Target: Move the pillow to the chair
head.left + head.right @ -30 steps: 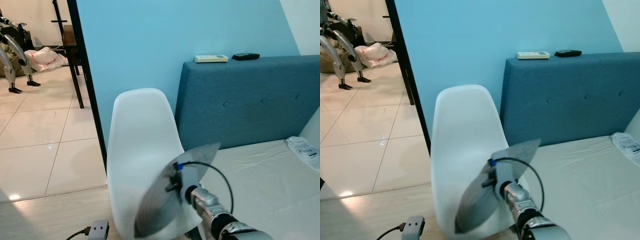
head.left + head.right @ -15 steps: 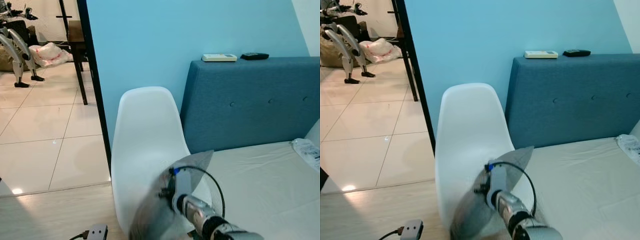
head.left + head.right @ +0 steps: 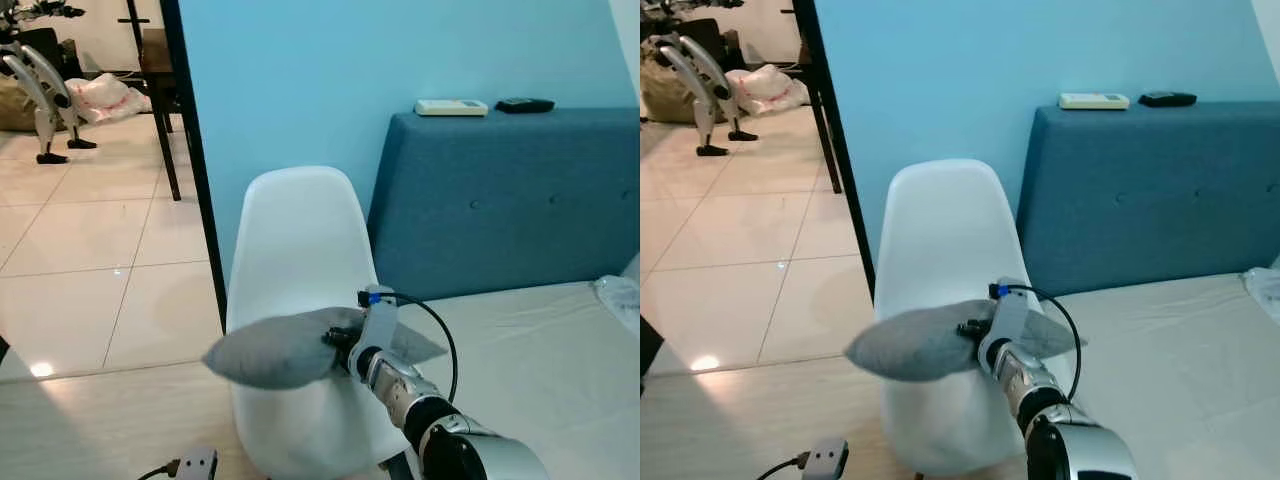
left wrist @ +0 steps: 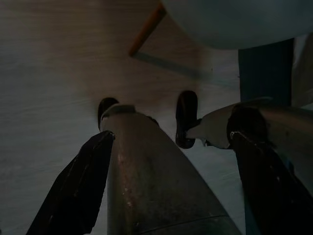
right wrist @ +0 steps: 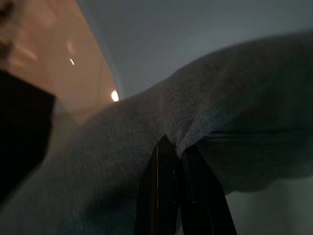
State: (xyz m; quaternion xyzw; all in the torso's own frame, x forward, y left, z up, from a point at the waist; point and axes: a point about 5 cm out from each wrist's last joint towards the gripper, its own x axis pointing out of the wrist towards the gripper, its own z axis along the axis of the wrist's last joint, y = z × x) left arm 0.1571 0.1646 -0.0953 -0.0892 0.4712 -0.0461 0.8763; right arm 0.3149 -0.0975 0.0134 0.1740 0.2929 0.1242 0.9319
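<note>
In the eye views a white chair [image 3: 300, 250] stands on pale wood floor [image 3: 110, 420], its back toward the blue wall [image 3: 300, 80]. The right gripper [image 3: 336, 340] reaches in over the chair's seat, its black fingers pinched on a fold of the grey pillow [image 3: 275, 355]. The pillow lies level in front of the chair's back, above the seat, one end jutting past the chair's left edge; whether it touches the seat cannot be told. Right of the chair are a blue headboard [image 3: 510, 200] and a bed [image 3: 540, 350]; two remotes [image 3: 452, 107] lie on the headboard's top. Left of the chair a black post [image 3: 195, 170] marks a tiled room [image 3: 80, 250]. The grey top of the left gripper shows above the floor by the chair's foot. The left wrist view is dark: the left gripper [image 4: 166, 191] hangs over the floor, its two fingers spread wide around the robot's leg [image 4: 146, 181], with the chair's wooden leg [image 4: 146, 29] beyond. In the right wrist view the fingers [image 5: 164, 196] are closed on pillow cloth [image 5: 205, 122], chair shell behind.
</note>
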